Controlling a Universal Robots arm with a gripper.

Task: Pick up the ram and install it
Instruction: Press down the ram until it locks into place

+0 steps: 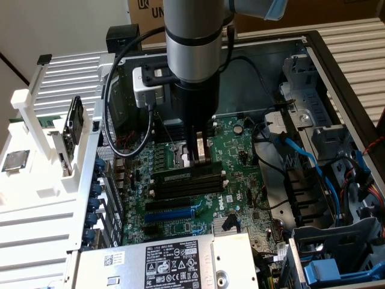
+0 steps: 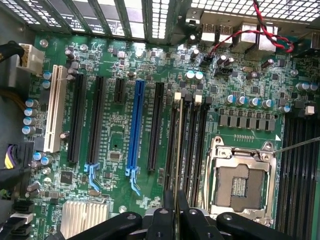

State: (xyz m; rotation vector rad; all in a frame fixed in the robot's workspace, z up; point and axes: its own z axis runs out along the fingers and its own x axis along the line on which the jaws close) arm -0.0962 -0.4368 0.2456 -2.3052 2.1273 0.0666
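The ram (image 2: 178, 145) shows edge-on in the wrist view as a thin pale strip running along one of the black memory slots (image 2: 192, 150) beside the empty processor socket (image 2: 240, 185). My gripper (image 2: 175, 202) is shut on the ram, one dark finger on each flat side. In the exterior view the gripper (image 1: 200, 158) points straight down over the motherboard (image 1: 180, 223). The ram (image 1: 180, 176) lies lengthwise at the uppermost of the black slots, directly under the fingers. I cannot tell whether it is fully seated.
The open computer case has a metal wall (image 1: 355, 84) on the exterior view's right, with blue cables (image 1: 301, 156) and drive bays there. A power supply (image 1: 174, 265) sits at the front. A white rack (image 1: 36, 180) on the exterior view's left holds a silver processor chip (image 1: 15, 161).
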